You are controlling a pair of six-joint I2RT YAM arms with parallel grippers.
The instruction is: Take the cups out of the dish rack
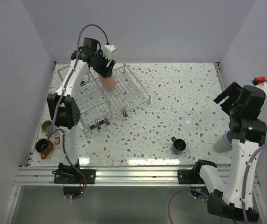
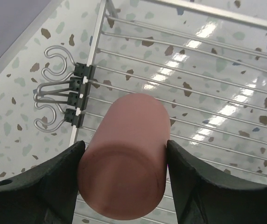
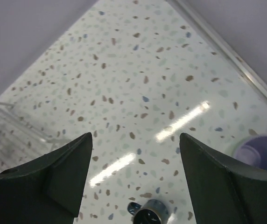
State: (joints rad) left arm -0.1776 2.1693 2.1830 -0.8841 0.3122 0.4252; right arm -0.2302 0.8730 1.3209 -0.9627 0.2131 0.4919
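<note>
Two claws | left claw [image 1: 106, 71] gripping pink cup [image 2: 124, 163] at dish rack [image 1: 133, 88] | right claw [image 3: 136, 140] wide, empty

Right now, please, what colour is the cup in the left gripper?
The cup is pink; left wrist view shows it best.

Speckled terrazzo table [image 1: 180, 93] between plain lavender walls [image 1: 147, 28].

lavender cup [image 3: 260, 151] — cut off, right edge
</note>
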